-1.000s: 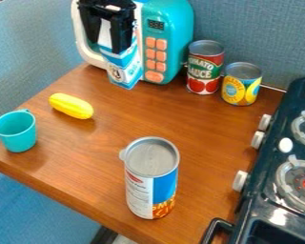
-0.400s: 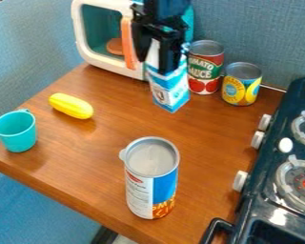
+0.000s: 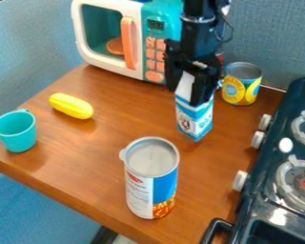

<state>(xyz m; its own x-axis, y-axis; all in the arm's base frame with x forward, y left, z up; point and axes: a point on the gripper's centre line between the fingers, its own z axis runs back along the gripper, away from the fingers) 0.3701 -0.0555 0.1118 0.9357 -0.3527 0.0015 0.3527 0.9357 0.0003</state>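
Camera view: clock directions taken in this view, 12 at the far edge. Over the last second you carried the blue-and-white paper carton [image 3: 194,114] with the black two-finger gripper [image 3: 186,93] from in front of the teal and white toy microwave [image 3: 163,13] toward about 4 to 5 o'clock. The microwave's open-fronted window, orange handle and buttons, covered in turn on the way, were visible again; it now lay at 11 o'clock from the carton.

Gripper state: narrowed on the carton's peaked top, one finger on each side. Carton close to upright, slight lean, hanging beneath the gripper. Contact between its base and the brown wooden counter [image 3: 116,128]: could not tell.

Other positions, from the carton: yellow-labelled can [image 3: 241,90] near, at 1 to 2 o'clock, apart from it; red can [image 3: 220,58] behind the gripper, mostly hidden, where it had shown clearly earlier. Tall blue-and-white cardboard canister [image 3: 152,178] at 7; yellow ribbed toy vegetable [image 3: 71,106] and teal plastic cup [image 3: 15,131] near 9; black toy stove [image 3: 279,167] at 4. None of these had shifted.

Judgement: you had the carton clear of the microwave's front, grip apparently secure. This was transport, with no release made; the canister was the tall obstacle on the near side.
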